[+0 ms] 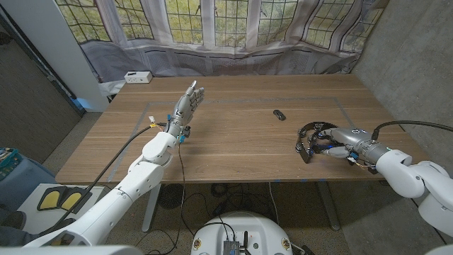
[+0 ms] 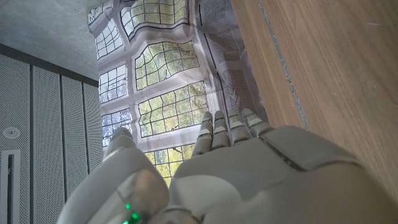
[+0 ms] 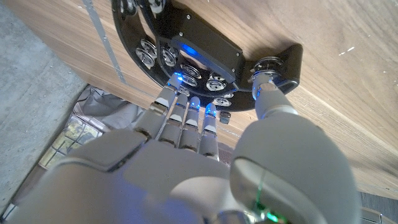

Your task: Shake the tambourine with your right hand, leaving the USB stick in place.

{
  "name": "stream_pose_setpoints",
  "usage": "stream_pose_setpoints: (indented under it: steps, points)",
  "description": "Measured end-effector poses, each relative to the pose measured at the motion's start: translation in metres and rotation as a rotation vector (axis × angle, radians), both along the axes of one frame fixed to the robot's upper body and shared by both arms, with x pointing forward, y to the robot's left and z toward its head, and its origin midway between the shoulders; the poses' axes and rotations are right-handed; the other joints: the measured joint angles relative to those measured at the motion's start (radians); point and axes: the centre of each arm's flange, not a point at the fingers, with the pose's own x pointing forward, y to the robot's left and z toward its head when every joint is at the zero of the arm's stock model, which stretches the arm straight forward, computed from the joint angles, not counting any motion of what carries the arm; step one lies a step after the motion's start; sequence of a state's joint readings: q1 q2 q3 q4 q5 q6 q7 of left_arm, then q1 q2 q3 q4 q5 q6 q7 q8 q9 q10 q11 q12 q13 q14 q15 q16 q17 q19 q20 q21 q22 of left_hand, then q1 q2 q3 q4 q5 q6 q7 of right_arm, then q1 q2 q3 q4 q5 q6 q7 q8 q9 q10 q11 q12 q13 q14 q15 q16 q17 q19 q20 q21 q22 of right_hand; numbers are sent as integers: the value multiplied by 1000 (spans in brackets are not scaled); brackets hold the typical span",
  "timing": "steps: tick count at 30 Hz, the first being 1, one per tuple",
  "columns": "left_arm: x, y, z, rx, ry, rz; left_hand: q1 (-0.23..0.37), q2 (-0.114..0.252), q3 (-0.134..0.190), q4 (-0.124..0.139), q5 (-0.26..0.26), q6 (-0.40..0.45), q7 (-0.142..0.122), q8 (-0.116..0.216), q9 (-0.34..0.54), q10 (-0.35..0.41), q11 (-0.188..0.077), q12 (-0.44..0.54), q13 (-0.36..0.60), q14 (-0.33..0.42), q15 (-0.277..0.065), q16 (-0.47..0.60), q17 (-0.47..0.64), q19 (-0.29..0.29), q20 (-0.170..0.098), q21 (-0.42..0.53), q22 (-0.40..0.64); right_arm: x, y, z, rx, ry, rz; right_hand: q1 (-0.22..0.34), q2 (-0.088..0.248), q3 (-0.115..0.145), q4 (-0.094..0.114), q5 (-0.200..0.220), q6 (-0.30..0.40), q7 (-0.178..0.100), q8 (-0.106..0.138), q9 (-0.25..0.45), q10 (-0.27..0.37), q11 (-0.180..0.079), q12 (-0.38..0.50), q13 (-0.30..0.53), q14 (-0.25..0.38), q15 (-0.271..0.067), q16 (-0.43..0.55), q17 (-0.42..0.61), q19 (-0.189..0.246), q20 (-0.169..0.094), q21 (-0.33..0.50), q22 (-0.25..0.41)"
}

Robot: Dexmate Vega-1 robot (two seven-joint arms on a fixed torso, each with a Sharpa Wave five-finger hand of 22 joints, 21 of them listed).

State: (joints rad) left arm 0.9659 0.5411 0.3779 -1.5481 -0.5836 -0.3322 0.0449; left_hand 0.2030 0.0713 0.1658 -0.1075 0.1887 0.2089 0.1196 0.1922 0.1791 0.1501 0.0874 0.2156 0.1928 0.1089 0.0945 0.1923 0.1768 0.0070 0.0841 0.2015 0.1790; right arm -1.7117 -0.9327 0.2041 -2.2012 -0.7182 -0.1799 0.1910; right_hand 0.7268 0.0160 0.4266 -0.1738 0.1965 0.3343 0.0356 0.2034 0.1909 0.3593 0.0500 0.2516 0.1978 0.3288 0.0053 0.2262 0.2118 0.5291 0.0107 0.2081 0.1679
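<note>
Right wrist view showed the right hand (image 3: 205,162) reaching onto the tambourine (image 3: 205,46), its fingers (image 3: 180,118) lying close together on the black curved frame while the thumb (image 3: 270,102) pressed on one end of it. I could not tell if the hand really gripped the frame or only touched it. The tambourine was a black half-moon shape with small round shiny metal discs set along it, and it lay on the brown wooden tabletop (image 3: 336,93). In the head view the right hand (image 1: 338,139) and the tambourine (image 1: 309,139) were on the right side of the tabletop (image 1: 233,142), close to the front edge. The USB stick (image 1: 279,114), small, dark and long, lay apart from them, nearer the middle, with bare wood all around it. The left hand (image 1: 186,106) was held up over the left side of the tabletop, fingers straight and a little apart, holding nothing. A small white box (image 1: 137,77) sat just off the far left corner. Lots of smooth bare wood lay between the two hands.
</note>
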Motion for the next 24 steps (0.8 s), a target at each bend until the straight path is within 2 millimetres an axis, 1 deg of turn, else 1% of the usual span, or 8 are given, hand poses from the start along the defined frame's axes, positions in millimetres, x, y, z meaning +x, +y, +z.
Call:
stream_pose_setpoints:
  steps: [3, 10, 13, 16, 18, 21, 22, 24]
  points:
    - [0, 0, 1, 1, -2, 0, 0, 0, 0, 0, 0, 0, 0, 0, 0, 0, 0, 0, 0, 0, 0, 0, 0, 0, 0, 0, 0, 2, -1, -2, -5, 8, -3, 0, 0, 4, 4, 0, 0, 0, 0, 0, 0, 0, 0, 0, 0, 0, -5, 2, 0, 0, -3, 0]
    - [-1, -1, 3, 4, -6, 3, 0, 0, 0, 0, 0, 0, 0, 0, 0, 0, 0, 0, 0, 0, 0, 0, 0, 0, 0, 0, 0, 9, -2, -5, -14, 17, -8, 0, 0, 4, 4, 0, 0, 0, 0, 0, 0, 0, 0, 0, -8, 0, -5, 5, -4, -3, -9, 0]
    - [0, -1, 3, 4, -4, 6, 0, 0, 0, 0, 0, 0, 0, 0, 0, 0, 0, 0, 0, 0, 0, 0, 0, 0, 0, 0, 0, 11, -3, -7, -21, 20, -11, 8, 8, 12, 4, 0, 4, -4, 0, 0, 0, 0, 0, 0, -8, 0, -5, 5, -8, 0, -8, 0]
    - [-1, -1, 4, 5, -3, 7, 0, 0, 0, 0, 0, 0, 0, 0, 0, 0, 0, 0, 0, 0, 0, 0, 0, 0, 0, 0, 0, 14, -5, -8, -23, 21, -17, 19, 8, 17, 0, 0, 5, -5, 0, 0, 0, 0, 0, 0, -8, 0, -12, 5, -8, 0, -8, 0]
    - [-1, -1, 4, 4, -2, 8, 0, 0, 0, 0, 0, 0, 0, 0, 0, 0, 0, 0, 0, 0, 0, 0, 0, 0, 0, 0, 0, 16, -5, -9, -28, 25, -18, 25, 15, 21, -4, 0, 5, -5, 0, 0, 0, 0, 0, 0, -8, 0, -12, 5, -8, 0, -8, 0]
    - [0, -2, 3, 5, 0, 10, 0, 0, 0, 0, 0, 0, 0, 0, 0, 0, 0, 0, 0, 0, 0, 0, 0, 0, 0, 0, 0, 19, -6, -11, -33, 29, -21, 30, 9, 24, -1, 0, 5, -5, 0, 0, 0, 0, 0, 0, -8, 0, -12, 5, -8, 0, -8, 0]
    - [0, -2, 3, 5, 1, 11, 0, 0, 0, 0, 0, 0, 0, 0, 0, 0, 0, 0, 0, 0, 0, 0, 1, 0, 0, 0, 0, 20, -6, -11, -37, 31, -21, 30, 9, 25, -1, 0, 5, -5, 0, 0, 4, 4, 0, 0, -8, 0, -12, 5, -8, 0, -8, 0]
    - [0, -2, 3, 5, 3, 12, 0, 0, 0, 0, 0, 0, 0, 0, 0, 0, 0, 0, 0, 0, 0, 0, 3, 0, 0, 0, 0, 21, -8, -11, -35, 30, -23, 36, 14, 28, -5, 0, 5, -5, 0, 0, 6, 2, 0, 0, -8, 0, -12, 5, -7, 0, -8, 0]
